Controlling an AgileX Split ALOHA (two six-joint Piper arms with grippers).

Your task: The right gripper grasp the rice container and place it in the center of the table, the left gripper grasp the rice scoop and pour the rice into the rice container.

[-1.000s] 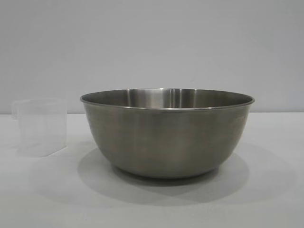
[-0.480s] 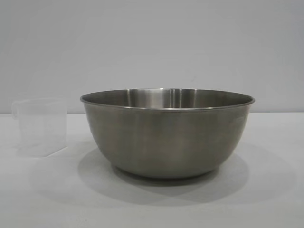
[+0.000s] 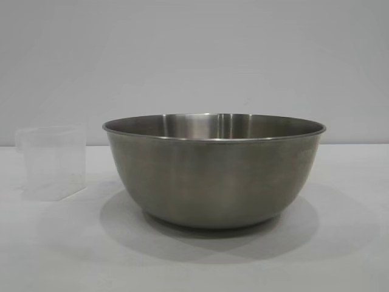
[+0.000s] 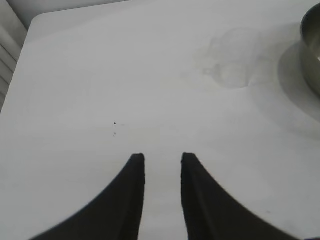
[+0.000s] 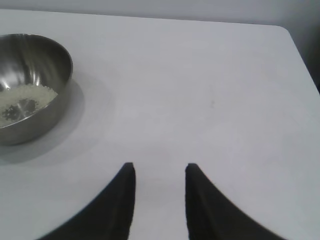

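We see the bowl [image 3: 214,173] standing upright on the table [image 3: 340,255], filling the middle of the exterior frame. The scoop [image 3: 51,162] stands upright at the left of that frame, near the bowl but apart from it, and looks empty.

In the right wrist frame the bowl [image 5: 31,85] sits at the left edge, with rice [image 5: 22,102] spread thinly over its bottom. The right gripper [image 5: 156,172] shows at the bottom centre, its fingers [image 5: 122,202] parted with bare table between them, holding nothing and well apart from the bowl.

In the left wrist frame the left gripper [image 4: 162,162] also sits at the bottom centre, fingers [image 4: 131,200] slightly apart and empty. The scoop [image 4: 232,57] appears faintly in the upper right, with the bowl's [image 4: 311,50] rim at the right edge.
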